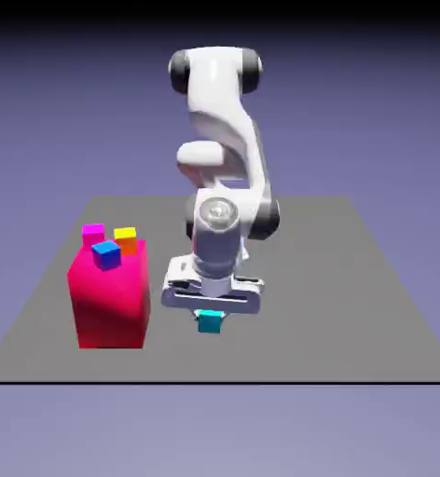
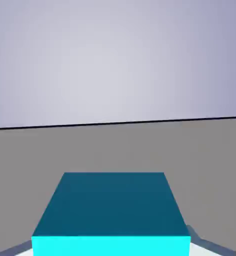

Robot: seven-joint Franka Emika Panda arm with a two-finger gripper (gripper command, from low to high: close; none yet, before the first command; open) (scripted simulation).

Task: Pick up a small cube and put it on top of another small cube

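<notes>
Cyan cube [image 1: 210, 321], one, gripped in my end effector [image 1: 211, 317], apparently at the grasping step; next move: lift clear, though worktop [image 1: 326, 317] contact is unclear.

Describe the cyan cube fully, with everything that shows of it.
The cyan cube is small, plain and sharp-edged, with no markings. In the hand view one face is bright cyan and another a darker teal. Its material can't be told. The gripper is closed on it, a fingertip at either side. It sits below the hand, to the exterior view's right of the big pink-red block. Whether it touches the table is unclear.
</notes>
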